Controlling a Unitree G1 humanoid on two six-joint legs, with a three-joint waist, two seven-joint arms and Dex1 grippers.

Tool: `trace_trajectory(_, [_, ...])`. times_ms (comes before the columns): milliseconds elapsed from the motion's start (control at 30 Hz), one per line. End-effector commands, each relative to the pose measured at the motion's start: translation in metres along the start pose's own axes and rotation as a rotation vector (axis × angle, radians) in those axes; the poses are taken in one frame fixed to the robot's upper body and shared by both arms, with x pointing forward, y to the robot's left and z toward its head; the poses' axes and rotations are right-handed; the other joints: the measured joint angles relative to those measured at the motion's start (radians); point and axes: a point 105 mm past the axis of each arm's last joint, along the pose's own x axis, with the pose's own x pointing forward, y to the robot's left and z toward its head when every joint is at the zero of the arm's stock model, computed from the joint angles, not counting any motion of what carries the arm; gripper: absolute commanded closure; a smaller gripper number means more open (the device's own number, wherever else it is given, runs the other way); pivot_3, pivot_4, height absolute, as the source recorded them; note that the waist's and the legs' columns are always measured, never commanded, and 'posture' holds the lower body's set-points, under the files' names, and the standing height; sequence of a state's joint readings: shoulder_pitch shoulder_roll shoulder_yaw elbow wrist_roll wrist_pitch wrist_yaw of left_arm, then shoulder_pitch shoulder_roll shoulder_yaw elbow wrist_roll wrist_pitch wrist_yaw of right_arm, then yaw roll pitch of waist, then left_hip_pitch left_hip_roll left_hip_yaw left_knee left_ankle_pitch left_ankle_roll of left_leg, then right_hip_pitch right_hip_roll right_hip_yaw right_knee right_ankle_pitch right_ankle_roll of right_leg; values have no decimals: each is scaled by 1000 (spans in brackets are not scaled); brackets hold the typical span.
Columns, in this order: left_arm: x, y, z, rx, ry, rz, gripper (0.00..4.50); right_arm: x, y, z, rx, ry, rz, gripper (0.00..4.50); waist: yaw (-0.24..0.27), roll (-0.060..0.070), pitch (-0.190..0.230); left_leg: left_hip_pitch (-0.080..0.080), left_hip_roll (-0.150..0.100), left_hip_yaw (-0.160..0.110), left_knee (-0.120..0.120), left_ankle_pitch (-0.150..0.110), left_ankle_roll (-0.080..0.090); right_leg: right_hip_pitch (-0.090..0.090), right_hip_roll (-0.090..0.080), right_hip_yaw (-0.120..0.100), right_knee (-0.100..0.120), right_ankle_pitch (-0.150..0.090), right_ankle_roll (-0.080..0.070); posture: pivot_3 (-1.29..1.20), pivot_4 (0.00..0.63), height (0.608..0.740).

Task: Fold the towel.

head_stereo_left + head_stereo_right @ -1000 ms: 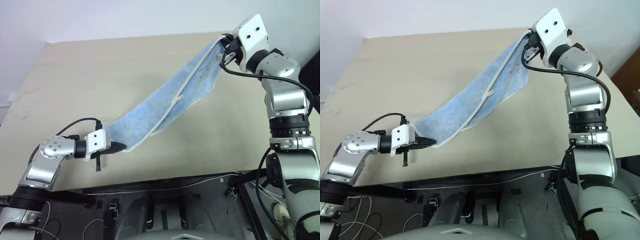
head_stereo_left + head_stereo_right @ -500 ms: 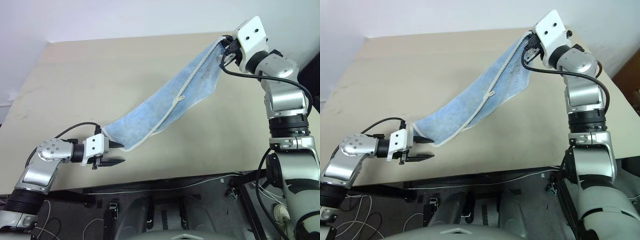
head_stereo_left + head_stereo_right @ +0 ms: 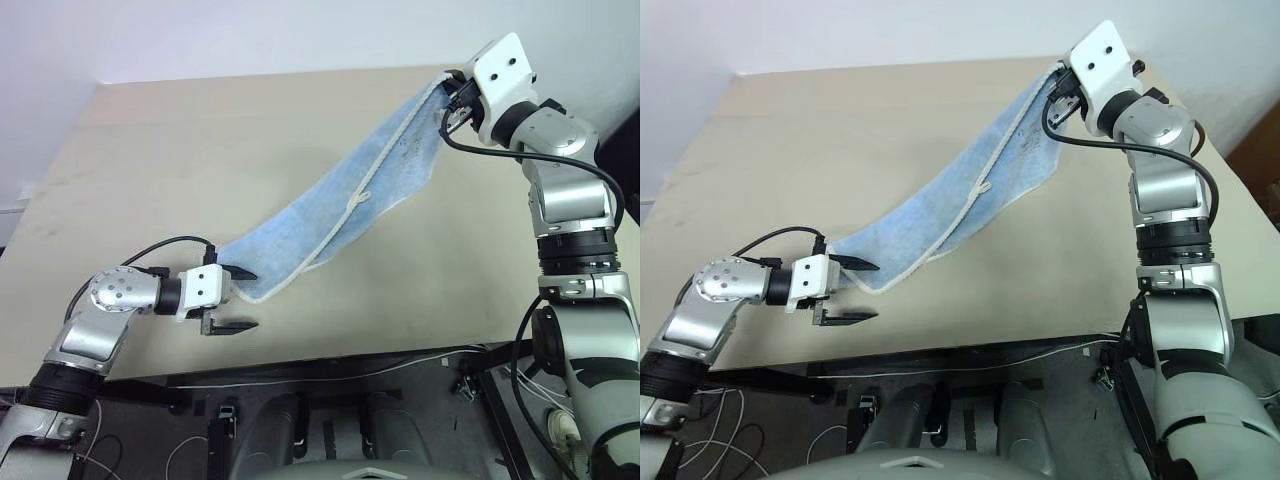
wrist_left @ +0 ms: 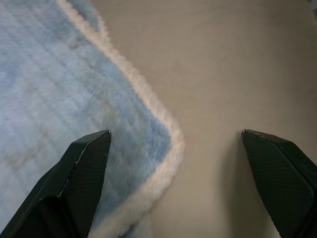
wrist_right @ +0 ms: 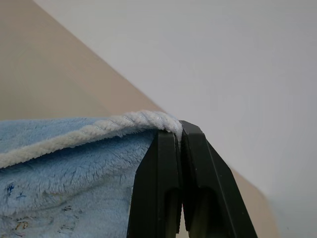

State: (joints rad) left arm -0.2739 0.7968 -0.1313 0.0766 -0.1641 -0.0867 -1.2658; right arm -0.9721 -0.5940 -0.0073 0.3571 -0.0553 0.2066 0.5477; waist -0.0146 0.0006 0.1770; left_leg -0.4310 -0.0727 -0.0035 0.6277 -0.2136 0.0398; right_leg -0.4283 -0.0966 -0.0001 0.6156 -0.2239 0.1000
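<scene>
Blue towel (image 3: 340, 205) hangs pinched by right gripper (image 3: 455, 100) at 1 o'clock; left gripper (image 3: 238, 298), spread wide, should center its corner before closing.

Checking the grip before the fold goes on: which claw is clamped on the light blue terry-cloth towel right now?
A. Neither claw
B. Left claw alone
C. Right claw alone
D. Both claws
C: the right claw is shut on the light blue terry-cloth towel's cream-edged corner, while the left claw gapes open around the low corner.

Even, soft daylight; faint shadows; sharp head views, slightly soft wrist close-ups.
</scene>
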Motion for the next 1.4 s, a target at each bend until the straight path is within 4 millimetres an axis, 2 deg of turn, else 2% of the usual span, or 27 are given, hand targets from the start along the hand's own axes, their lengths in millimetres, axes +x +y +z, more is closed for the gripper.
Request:
trace_trajectory(33, [3,1,5,-1,-3,-27,1243,-4,-10,14,-21,-44,-39,4500,-1,0,0,0,0,0,0,0,0,0,0,0,0,0,0,0,150,740])
trace_trajectory(300, [2,-6,3,-64,33,-60,3825,-6,-11,11,-43,-31,-45,4500,-1,0,0,0,0,0,1,0,0,0,0,0,1,0,0,0,150,740])
trace_trajectory(500, [-5,-8,-10,-71,90,-49,3825,-6,-11,8,-60,-20,-46,4500,-6,0,0,0,0,0,0,1,1,0,0,0,1,0,0,0,150,740])
trace_trajectory(867, [-6,-15,-29,-117,143,-57,3825,-3,-10,14,-71,-36,-42,4500,-7,0,0,1,1,0,1,1,1,0,0,0,2,0,-1,0,150,740])
trace_trajectory(1000, [-5,-18,-25,-163,102,-65,4440,-2,-10,15,-79,-37,-44,4500,-7,1,-1,3,1,0,0,0,0,2,0,1,3,-1,-1,0,150,740])
trace_trajectory(1167, [-12,-16,-21,-212,75,-47,4440,-1,-11,15,-80,-39,-46,4500,-12,1,-1,3,1,0,0,1,0,2,1,1,3,-1,-2,0,150,740])
trace_trajectory(1233, [-19,-4,-13,-246,24,21,4440,-1,-12,15,-80,-41,-51,4500,-16,1,-1,3,1,0,0,1,1,2,1,1,3,-1,-1,0,150,740])
trace_trajectory(1333, [-43,36,17,-304,-143,216,4440,-3,-19,16,-64,-46,-72,4500,-23,0,0,3,1,0,1,1,1,1,1,1,3,-1,-1,0,150,740])
trace_trajectory(1400, [-60,56,30,-327,-207,307,4440,-3,-24,15,-61,-43,-87,4500,-21,-1,1,3,1,0,2,1,1,1,1,0,4,0,0,0,150,740])
